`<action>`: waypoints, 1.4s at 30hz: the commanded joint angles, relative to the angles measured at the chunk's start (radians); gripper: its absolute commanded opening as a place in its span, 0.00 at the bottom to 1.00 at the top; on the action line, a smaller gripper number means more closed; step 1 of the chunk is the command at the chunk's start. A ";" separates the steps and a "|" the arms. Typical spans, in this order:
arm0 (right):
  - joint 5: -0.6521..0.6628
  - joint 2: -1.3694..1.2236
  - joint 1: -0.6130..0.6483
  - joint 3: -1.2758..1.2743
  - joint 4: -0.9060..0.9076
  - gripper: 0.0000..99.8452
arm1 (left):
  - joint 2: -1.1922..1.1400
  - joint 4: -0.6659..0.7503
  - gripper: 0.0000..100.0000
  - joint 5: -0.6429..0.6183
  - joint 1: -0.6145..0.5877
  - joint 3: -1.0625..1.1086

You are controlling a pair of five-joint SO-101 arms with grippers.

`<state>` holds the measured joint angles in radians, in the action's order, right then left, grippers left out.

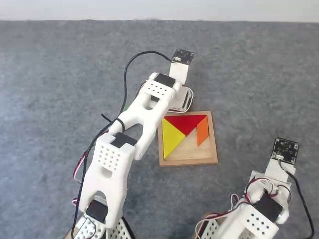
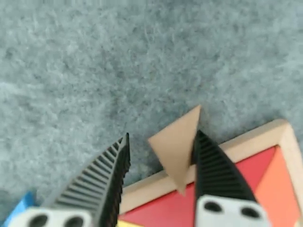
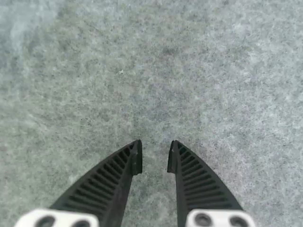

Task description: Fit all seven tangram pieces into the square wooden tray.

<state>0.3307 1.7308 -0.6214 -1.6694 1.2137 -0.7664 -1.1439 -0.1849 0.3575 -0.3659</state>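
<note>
high view: grey carpet [image 1: 60, 74] runs to a white wall [image 1: 159, 9] at the far edge. the wooden tray [image 1: 213, 149] sits mid-scene. the left gripper [image 2: 162, 135], jaws wide apart, straddles a tan triangle [image 2: 175, 142] whose long axis crosses the tray's rim. the right gripper [image 3: 155, 144] is slightly parted, near right.

Tray [image 1: 189, 155] is seen as pale smooth wood; tan piece [image 2: 174, 142] matt; table cover [image 1: 60, 74] fuzzy grey cloth; fingers [image 2: 106, 182] ribbed black plastic.
</note>
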 commanded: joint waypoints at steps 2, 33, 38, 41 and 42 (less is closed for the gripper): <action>0.011 0.016 0.012 -0.018 0.002 0.11 | 0.008 -0.015 0.12 0.083 0.032 -0.048; 0.011 0.016 0.012 -0.018 0.002 0.11 | 0.195 -0.264 0.03 0.110 -0.072 -0.153; 0.011 0.016 0.012 -0.018 0.002 0.11 | 0.318 -0.408 0.03 0.103 -0.051 -0.127; 0.011 0.016 0.012 -0.018 0.002 0.11 | 0.367 -0.411 0.03 0.094 -0.003 -0.002; 0.011 0.016 0.012 -0.018 0.002 0.11 | 0.384 -0.408 0.03 0.098 0.020 0.048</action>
<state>0.3307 1.7308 -0.6214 -1.6694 1.2137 -0.4826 -1.5428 -0.0882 0.3268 -0.4089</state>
